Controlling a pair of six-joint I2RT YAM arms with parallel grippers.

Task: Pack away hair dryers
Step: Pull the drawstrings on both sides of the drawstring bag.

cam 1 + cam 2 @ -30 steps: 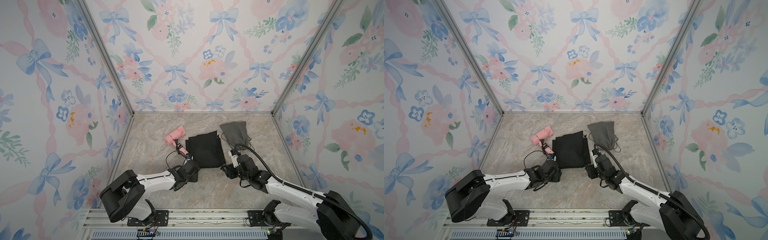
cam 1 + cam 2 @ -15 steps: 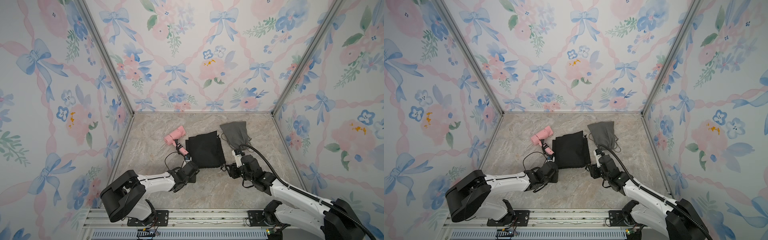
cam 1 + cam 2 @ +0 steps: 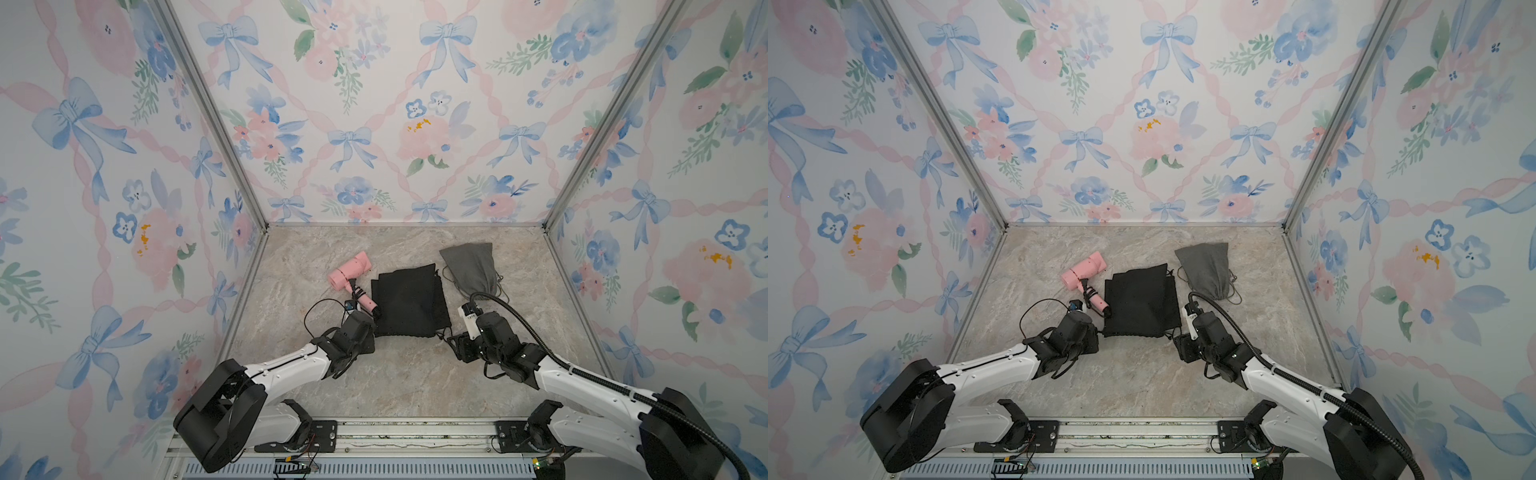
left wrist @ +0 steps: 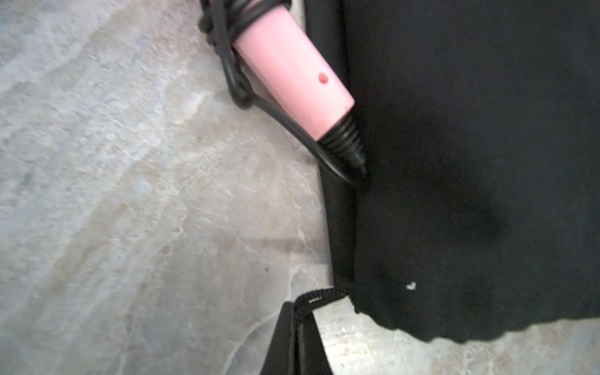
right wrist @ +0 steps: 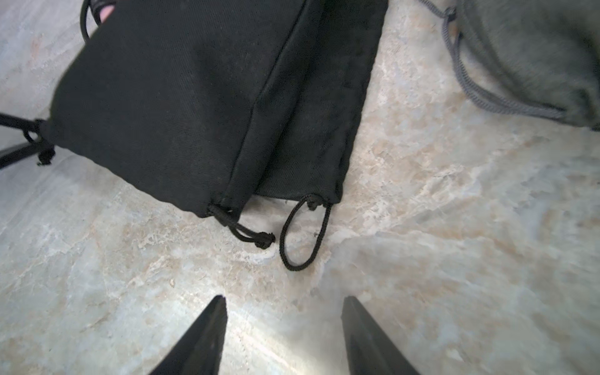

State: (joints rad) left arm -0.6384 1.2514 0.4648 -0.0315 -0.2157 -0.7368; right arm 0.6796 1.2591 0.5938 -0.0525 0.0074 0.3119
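Pink hair dryer [image 3: 348, 272] flat on the surface [image 3: 415, 382], a little left of centre in both top views [image 3: 1083, 270]; no other dryer in sight. Runs its handle [image 4: 292, 74] from upper left down to lower right, cord wound round it, tail end touching the left edge of the black pouch [image 3: 409, 301]. Sits beside that pouch, then, not at its mouth: drawstring corners toward the bottom of the frame, closed end toward the top. Grey pouch [image 3: 471, 268] further right, apart from the dryer.

Left jaws clenched on the black drawstring [image 4: 316, 294] at the pouch's lower left corner, pinched between the tips in the left wrist view. Just below the handle's tail in a top view, so clearly the nearer pair to the dryer. Right jaws released, parted over bare surface, short of the cord loop [image 5: 296, 268] at the pouch's lower right corner. Well apart from the dryer, with the whole pouch between.

Looks like the step of opening the pouch, with nothing packed yet. Probably calls for a grip on the far side of the mouth with the right jaws and a spread. After that, a swing of the dryer round to the mouth, given a long axis now aimed at the pouch's side rather than its opening.
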